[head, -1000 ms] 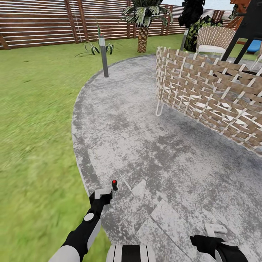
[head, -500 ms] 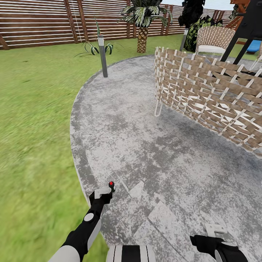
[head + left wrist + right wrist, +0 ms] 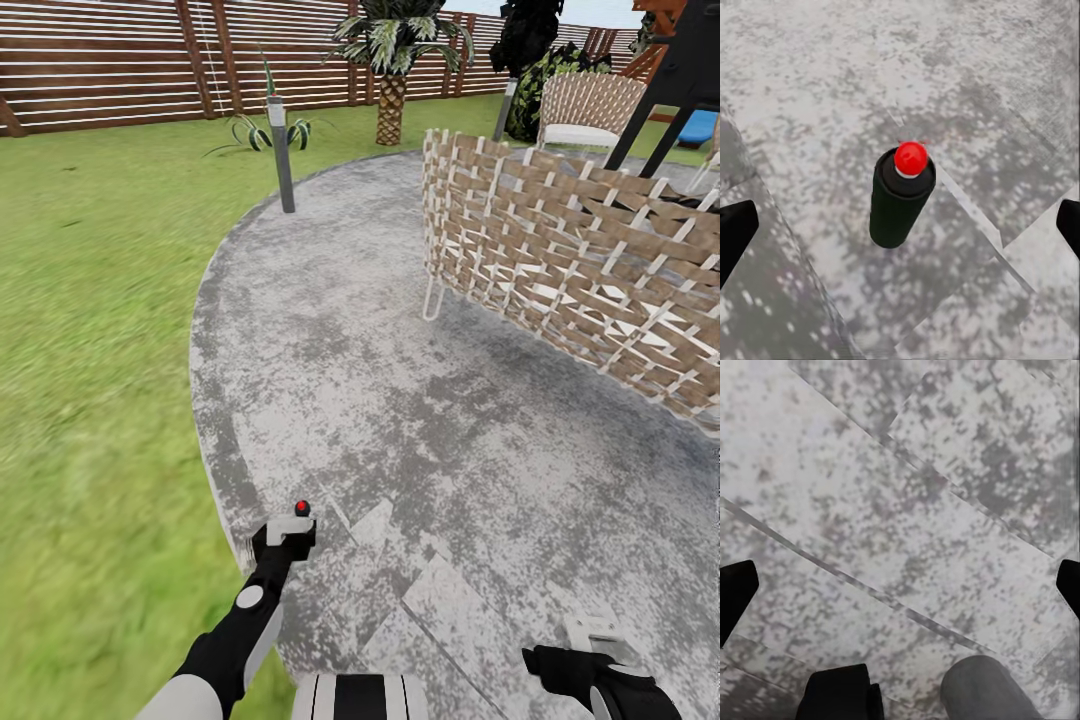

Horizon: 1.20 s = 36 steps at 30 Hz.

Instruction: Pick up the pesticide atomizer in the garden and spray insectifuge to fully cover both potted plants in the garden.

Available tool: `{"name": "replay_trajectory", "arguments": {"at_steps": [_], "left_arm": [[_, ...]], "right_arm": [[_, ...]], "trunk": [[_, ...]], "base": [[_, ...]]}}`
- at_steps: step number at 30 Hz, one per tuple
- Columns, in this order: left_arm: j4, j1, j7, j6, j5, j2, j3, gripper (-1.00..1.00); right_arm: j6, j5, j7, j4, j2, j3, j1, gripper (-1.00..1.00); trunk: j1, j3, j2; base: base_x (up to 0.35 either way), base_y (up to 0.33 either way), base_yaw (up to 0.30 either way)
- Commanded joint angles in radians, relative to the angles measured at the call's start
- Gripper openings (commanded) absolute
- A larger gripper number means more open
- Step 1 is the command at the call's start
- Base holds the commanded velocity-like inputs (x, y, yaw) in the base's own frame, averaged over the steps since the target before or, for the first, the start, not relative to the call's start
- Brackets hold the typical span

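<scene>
My left gripper (image 3: 284,533) hangs right over the atomizer (image 3: 898,199), which stands upright on the patio (image 3: 420,400) close to the patio's edge with the lawn (image 3: 90,330). In my left wrist view the atomizer's dark body and red dot sit midway between my two fingertips, which stand wide apart and clear of it, so this gripper is open and holds nothing. I judge it is lined up this way so the fingers can drop down either side of the atomizer and close on the body below the head.

My right gripper (image 3: 592,636) waits low over bare paving, farther in from the patio's edge than the atomizer. Its fingertips also stand wide apart, open and empty, I think to keep it out of the way of the pick.

Across the patio from the atomizer stands a woven chair (image 3: 570,270). At the patio's far edge is a lamp post (image 3: 281,150), and just behind the lamp post a plant (image 3: 252,130) shows on the lawn before the fence (image 3: 120,60). Whether it is potted I cannot tell from here. Spraying comes after the grasp.
</scene>
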<state>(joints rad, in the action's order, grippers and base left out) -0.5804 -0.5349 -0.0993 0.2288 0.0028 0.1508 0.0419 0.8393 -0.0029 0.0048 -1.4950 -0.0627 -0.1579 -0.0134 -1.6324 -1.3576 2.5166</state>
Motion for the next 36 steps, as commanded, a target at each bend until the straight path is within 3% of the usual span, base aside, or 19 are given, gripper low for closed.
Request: {"name": "replay_trajectory", "arguments": {"at_steps": [1, 5, 18, 36], "left_arm": [[0.001, 0.000, -0.008, 0.003, 0.000, -0.001, 0.013, 1.00], [0.001, 0.000, -0.008, 0.003, 0.000, 0.000, 0.027, 1.00], [-0.001, 0.000, -0.008, 0.004, 0.000, 0.000, 0.029, 1.00], [-0.001, 0.000, -0.008, 0.004, 0.000, 0.000, 0.029, 1.00]], "right_arm": [[0.004, 0.000, 0.001, -0.001, 0.000, 0.000, 0.000, 1.00], [0.004, 0.000, 0.001, -0.001, 0.000, 0.000, 0.000, 1.00], [0.004, 0.000, 0.000, -0.001, 0.000, 0.000, 0.000, 1.00], [0.004, 0.000, 0.001, -0.001, 0.000, 0.000, 0.000, 1.00]], "trunk": [[0.000, -0.001, 0.000], [0.000, -0.001, 0.000], [0.000, -0.001, 0.000], [0.000, -0.001, 0.000]], "base": [[0.058, -0.123, 0.000], [0.017, -0.036, 0.000], [0.126, -0.003, 0.000], [0.008, 0.000, 0.000]]}}
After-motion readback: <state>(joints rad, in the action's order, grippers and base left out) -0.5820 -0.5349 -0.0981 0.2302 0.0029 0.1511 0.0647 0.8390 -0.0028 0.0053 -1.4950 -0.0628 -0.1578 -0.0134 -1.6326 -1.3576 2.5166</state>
